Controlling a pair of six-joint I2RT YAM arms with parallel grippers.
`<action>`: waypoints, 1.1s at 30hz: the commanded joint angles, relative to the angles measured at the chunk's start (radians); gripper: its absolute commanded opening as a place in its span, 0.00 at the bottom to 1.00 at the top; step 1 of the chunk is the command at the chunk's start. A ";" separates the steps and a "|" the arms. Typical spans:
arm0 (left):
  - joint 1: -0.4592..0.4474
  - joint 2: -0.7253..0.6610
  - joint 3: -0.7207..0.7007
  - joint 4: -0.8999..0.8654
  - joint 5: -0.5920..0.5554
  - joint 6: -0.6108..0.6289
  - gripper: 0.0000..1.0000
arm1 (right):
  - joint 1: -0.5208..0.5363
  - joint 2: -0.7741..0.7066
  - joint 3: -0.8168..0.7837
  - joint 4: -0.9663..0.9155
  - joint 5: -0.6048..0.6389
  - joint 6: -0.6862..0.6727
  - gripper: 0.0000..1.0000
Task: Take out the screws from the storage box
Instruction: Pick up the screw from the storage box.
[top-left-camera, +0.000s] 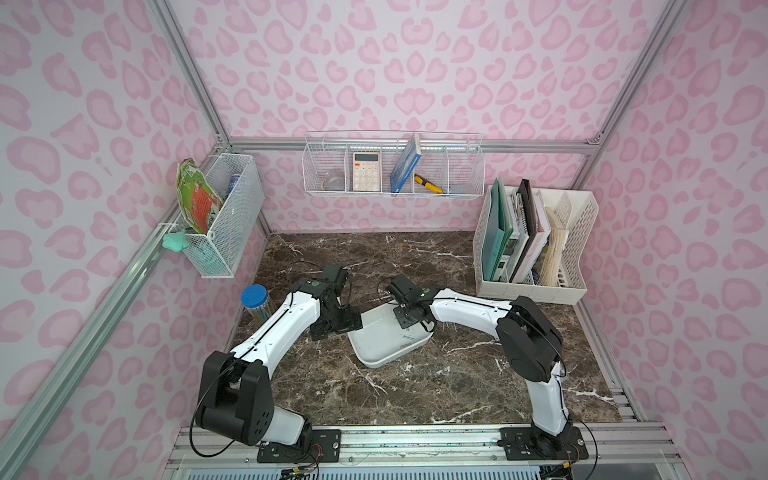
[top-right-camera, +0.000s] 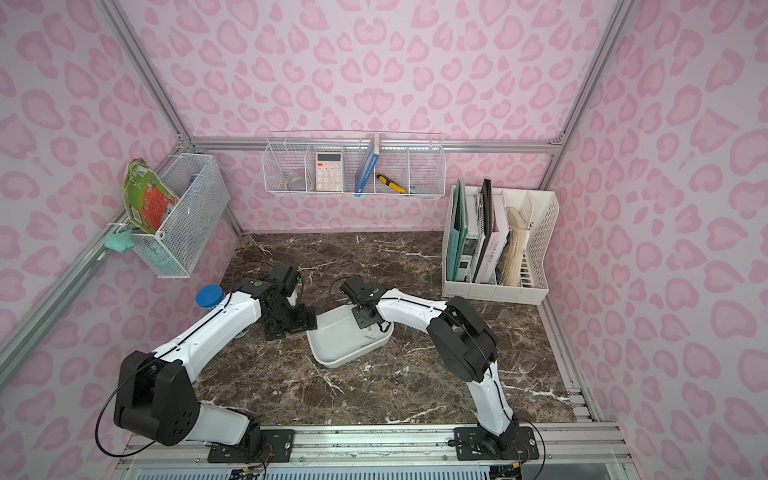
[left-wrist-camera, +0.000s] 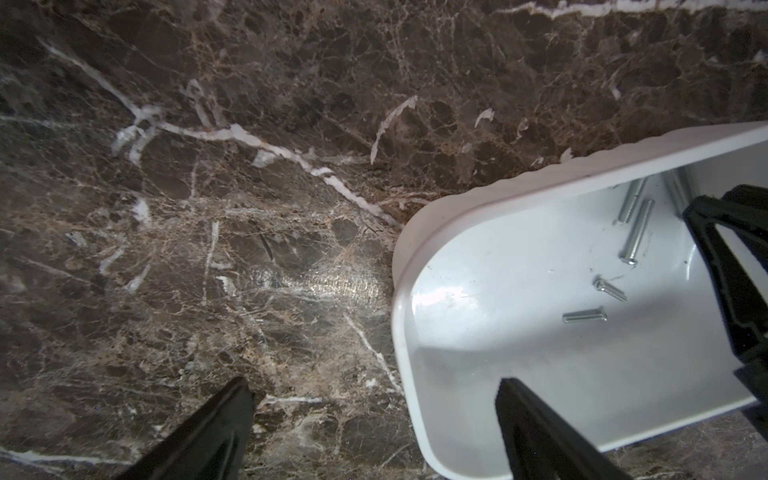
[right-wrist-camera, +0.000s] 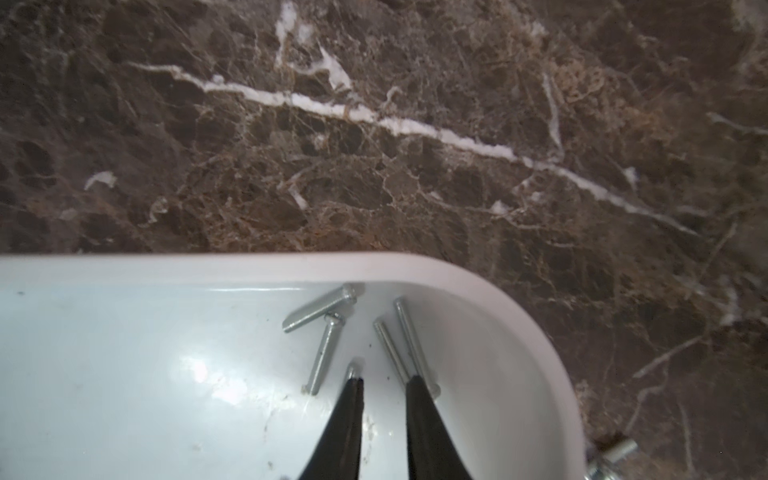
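Screws (right-wrist-camera: 324, 355) beside right jaws, inside storage box (right-wrist-camera: 208, 268)

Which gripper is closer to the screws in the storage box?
Right. The right gripper has its tips down among the screws in the storage box corner; the left gripper straddles the box rim, clear of them.

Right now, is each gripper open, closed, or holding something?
Left gripper: wide open, empty.
Right gripper: slightly open among the screws, holding nothing.

White-shelled arms (top-left-camera: 286, 320), bulky black joints (top-left-camera: 235, 395), bolted black base plates (top-left-camera: 299, 446), slim black-fingered right claw (right-wrist-camera: 385, 380).
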 joint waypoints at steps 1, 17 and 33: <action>0.000 0.006 0.007 -0.013 0.006 0.014 0.96 | 0.001 0.023 0.011 -0.007 0.018 -0.019 0.23; 0.001 0.030 0.014 -0.019 0.005 0.015 0.96 | -0.009 0.089 0.018 -0.065 -0.033 -0.032 0.09; 0.001 0.047 0.018 -0.014 0.040 0.023 0.95 | -0.003 -0.085 -0.007 0.019 -0.052 0.005 0.02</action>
